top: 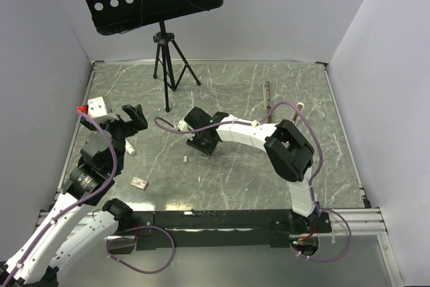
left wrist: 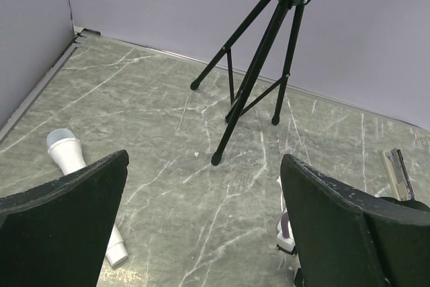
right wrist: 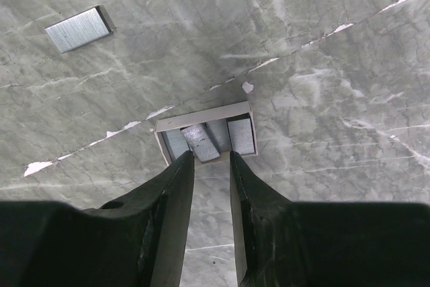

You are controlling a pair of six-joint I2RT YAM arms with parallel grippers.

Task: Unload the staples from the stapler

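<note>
right fingers (right wrist: 168, 193): narrow gap, nothing between | small open box (right wrist: 201, 113): just ahead of their tips, three strips of staples (right wrist: 240, 136) inside, middle one tilted | loose strip (right wrist: 79, 29): farther ahead, left | left fingers (left wrist: 67, 220): wide, empty | stapler (left wrist: 398, 173): ahead-right of them, on counter (left wrist: 168, 132)

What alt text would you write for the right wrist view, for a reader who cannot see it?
The right end effector, narrowly open and empty, points down at a small open box holding strips of staples. Another staple strip lies loose on the grey marbled table, apart from the box.
</note>
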